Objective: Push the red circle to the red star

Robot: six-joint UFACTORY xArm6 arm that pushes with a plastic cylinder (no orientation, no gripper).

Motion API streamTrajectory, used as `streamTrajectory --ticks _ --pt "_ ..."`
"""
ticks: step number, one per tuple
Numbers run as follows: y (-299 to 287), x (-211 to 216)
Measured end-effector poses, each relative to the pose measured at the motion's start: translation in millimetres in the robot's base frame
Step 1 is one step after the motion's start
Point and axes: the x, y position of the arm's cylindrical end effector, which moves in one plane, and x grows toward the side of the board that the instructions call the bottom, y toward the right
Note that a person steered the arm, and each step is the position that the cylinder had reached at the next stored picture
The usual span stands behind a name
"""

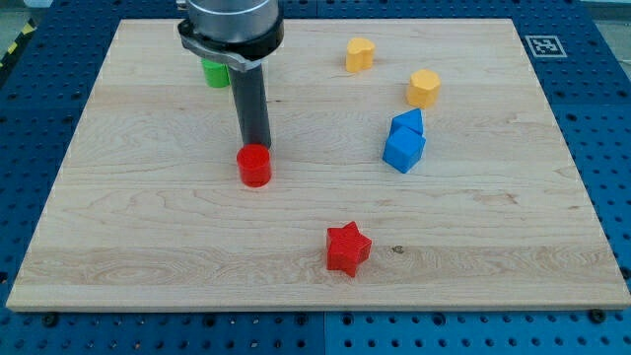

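A pale wooden tabletop fills the camera view, sitting on a blue perforated base, with a black-and-white marker tag at the view's top right corner. The arm comes in from the view's top, and its dark rod drops straight down to my tip, which sits right at the top edge of the red circle, touching it or all but touching, on the side toward the view's top. There is no end effector with jaws here, just the rod, so nothing to read as apart or together. The red circle lies left of centre; the red star waits well apart from it, down toward the view's bottom right. Behind the rod, a green block peeks out, shape hidden. To the right, two blue blocks touch each other, and two yellow blocks, one near the top, one just above the blue pair
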Motion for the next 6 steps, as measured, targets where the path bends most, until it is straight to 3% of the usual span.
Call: streamTrajectory --ticks 3,6 --pt "-2.7 49.9" --pt "-72.5 92.7"
